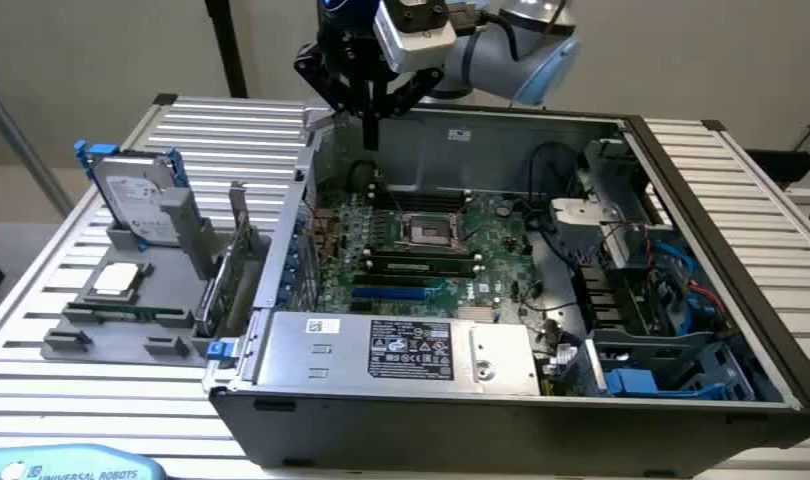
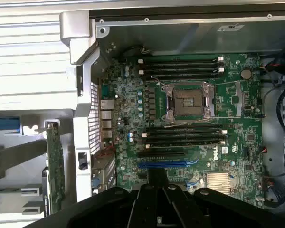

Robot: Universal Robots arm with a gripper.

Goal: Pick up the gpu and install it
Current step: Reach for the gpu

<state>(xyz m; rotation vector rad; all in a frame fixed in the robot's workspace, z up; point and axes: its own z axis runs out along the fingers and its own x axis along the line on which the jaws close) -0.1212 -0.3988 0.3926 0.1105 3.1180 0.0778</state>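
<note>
I see the gpu (image 1: 222, 290) standing on edge in the grey rack (image 1: 98, 345), just outside the PC case (image 1: 512, 430) wall on the exterior view's left, w/ nothing touching it. The same rack carries the hard drive (image 1: 136, 200), upright in its blue frame, & the square CPU chip (image 1: 118, 281) lying flat, both further left. Inside the open case the motherboard (image 1: 419, 250) is exposed, incl. a bare blue slot (image 2: 162, 164). My claw (image 1: 370, 135) hangs over the open case's inside, above the board, fingers pinched together w/ nothing between them, well apart from the gpu. Rack & case sit on the slatted counter (image 1: 72, 400).
</note>
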